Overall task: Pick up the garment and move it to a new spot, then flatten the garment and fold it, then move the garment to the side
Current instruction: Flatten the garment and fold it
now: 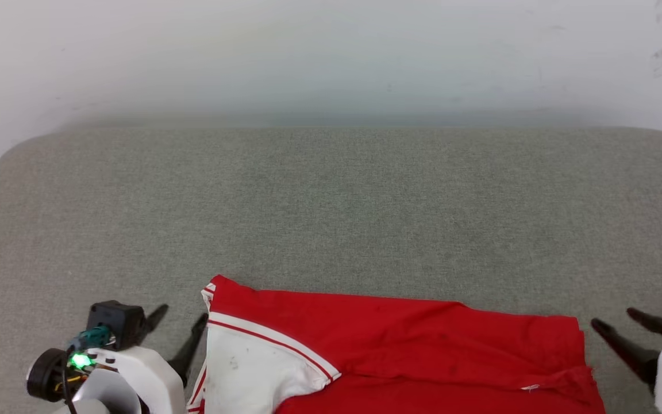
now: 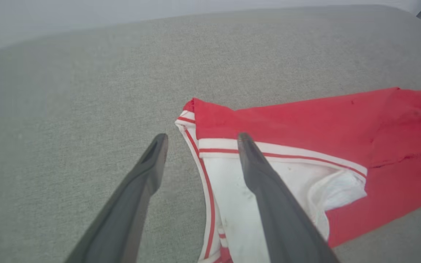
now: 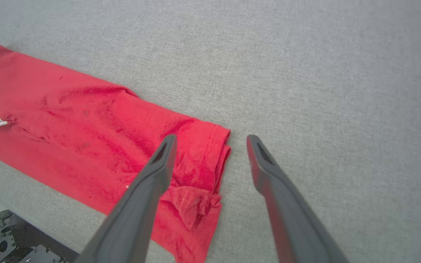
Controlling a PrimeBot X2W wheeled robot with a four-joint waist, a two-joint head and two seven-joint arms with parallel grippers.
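We found the garment [image 1: 400,339] lying on the grey tabletop [image 1: 331,218], folded into a long red band along the near edge. Its white sleeve [image 1: 245,368] w/ red-and-white trim was at the left end and the hem at the right end. The left pincer [image 1: 181,316] sat just beside the sleeve end, fingers spread wide, nothing btwn them. In the left wrist view one finger [image 2: 269,197] crossed over the white sleeve and the other over bare tabletop; we couldn't tell if either touched the cloth. The right pincer [image 1: 614,317] was just off the hem end, likewise spread & empty. In the right wrist view one finger [image 3: 148,190] lay across the rumpled hem corner, the other over bare grey surface. A white wall [image 1: 331,57] stood behind the far edge.
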